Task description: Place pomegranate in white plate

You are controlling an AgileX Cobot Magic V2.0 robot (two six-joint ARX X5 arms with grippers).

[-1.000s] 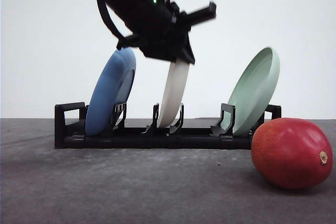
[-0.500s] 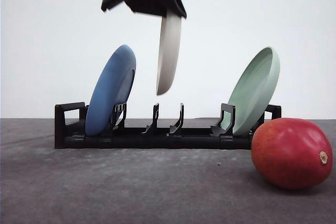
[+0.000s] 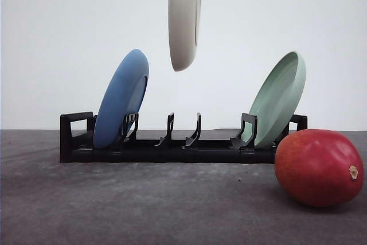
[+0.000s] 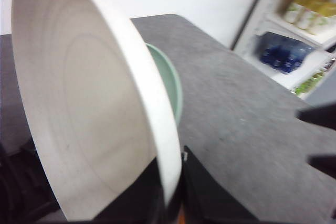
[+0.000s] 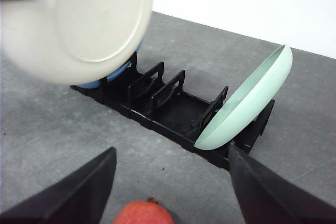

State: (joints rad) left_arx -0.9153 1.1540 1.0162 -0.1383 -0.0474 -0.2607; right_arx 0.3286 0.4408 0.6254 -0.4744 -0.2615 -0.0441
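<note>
The white plate (image 3: 184,18) hangs edge-on high above the middle slots of the black rack (image 3: 172,147). In the left wrist view my left gripper (image 4: 170,190) is shut on the white plate's (image 4: 89,108) rim, one dark finger on each side. The pomegranate (image 3: 318,167), red with a small tan nub, lies on the grey table in front of the rack's right end. My right gripper (image 5: 173,192) is open, its two dark fingers spread wide above the pomegranate (image 5: 143,213), not touching it. The lifted white plate (image 5: 79,22) also appears there.
A blue plate (image 3: 121,98) leans in the rack's left slot and a pale green plate (image 3: 279,98) in its right slot. The three middle slots stand vacant. Beyond the table's right side, a shelf with bottles (image 4: 299,35) is visible.
The white plate has risen out of the rack's middle slot to high above it. The left arm that carries it has gone up past the top of the front view.
</note>
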